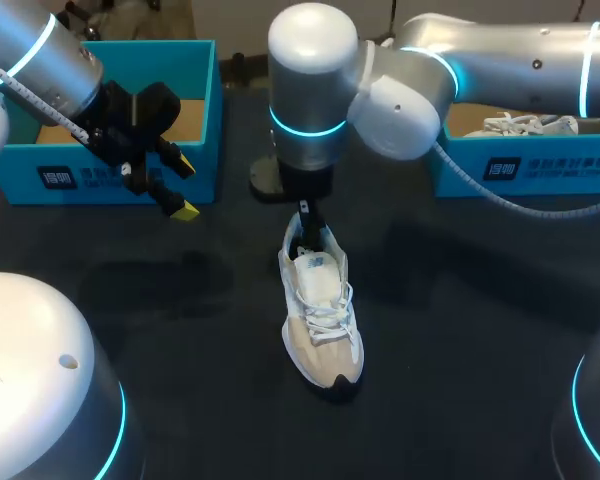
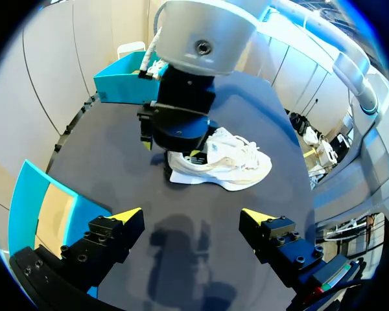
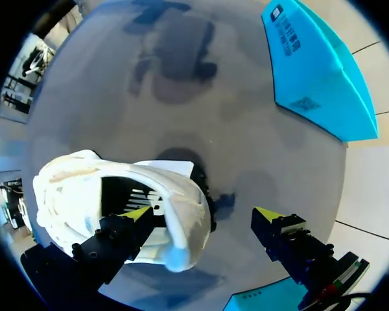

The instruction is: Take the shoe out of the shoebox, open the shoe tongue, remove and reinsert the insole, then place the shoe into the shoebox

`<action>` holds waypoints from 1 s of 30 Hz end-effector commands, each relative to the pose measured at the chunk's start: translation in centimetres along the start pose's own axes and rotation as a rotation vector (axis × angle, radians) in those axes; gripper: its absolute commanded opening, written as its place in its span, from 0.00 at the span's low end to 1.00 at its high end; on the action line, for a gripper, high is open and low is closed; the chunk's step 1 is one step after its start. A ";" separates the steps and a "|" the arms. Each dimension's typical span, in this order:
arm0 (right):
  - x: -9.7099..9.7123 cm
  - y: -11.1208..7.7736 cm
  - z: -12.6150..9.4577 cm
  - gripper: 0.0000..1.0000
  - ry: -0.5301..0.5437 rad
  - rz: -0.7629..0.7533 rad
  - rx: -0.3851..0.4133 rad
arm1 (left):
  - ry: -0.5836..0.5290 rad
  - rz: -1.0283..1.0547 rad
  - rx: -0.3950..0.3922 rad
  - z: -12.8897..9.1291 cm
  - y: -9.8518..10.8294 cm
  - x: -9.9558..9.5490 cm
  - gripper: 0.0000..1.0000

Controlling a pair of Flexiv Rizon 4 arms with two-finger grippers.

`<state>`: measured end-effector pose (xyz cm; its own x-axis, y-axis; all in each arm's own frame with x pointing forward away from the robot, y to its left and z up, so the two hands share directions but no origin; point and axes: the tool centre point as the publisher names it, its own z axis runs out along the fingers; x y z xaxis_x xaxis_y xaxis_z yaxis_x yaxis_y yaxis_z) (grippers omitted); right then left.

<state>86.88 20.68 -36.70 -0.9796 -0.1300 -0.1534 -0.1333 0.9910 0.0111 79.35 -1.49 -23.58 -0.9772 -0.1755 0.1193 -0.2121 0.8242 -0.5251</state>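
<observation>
Dark, matte table (image 1: 480, 330) carries two bright blue cardboard boxes, one at each far corner. The left box (image 1: 130, 180) shows a bare brown floor. The right box (image 1: 540, 165) holds a second shoe (image 1: 520, 125).

Between them, well apart from both, the shoe (image 1: 322, 315) stands upright on its sole near the middle of the table, toe toward the robot. It is a pale runner with a white mesh-like upper, beige panels, a thick rounded sole and soft white laces (image 1: 325, 318) tied across the tongue (image 1: 315, 268).

So the shoe is out of its box, and the work looks to be at the opening: either freeing the tongue or going for the insole. I cannot tell which, nor whether the insole sits inside.

The right gripper (image 3: 203, 214) hangs over the heel with its jaws spread wide. One yellow-tipped finger is down inside the dark mouth of the shoe and the other is outside, beyond the padded heel collar. It holds nothing.

The left gripper (image 2: 191, 217) hovers above bare table just in front of the left box, jaws also wide and empty, pointing toward the shoe.

Next, the right fingers would need to close on the heel collar between them. The light shoe may tip or slide unless the left gripper steadies it.
</observation>
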 end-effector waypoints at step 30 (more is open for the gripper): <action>0.5 0.0 0.6 0.00 0.017 0.127 0.024 | -0.001 -0.001 -0.002 -0.1 0.0 0.1 1.00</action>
<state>86.85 20.74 -38.31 -0.9916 -0.0129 -0.1287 -0.0146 0.9998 0.0120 79.35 -1.49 -23.58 -0.9772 -0.1755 0.1193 -0.2121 0.8242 -0.5251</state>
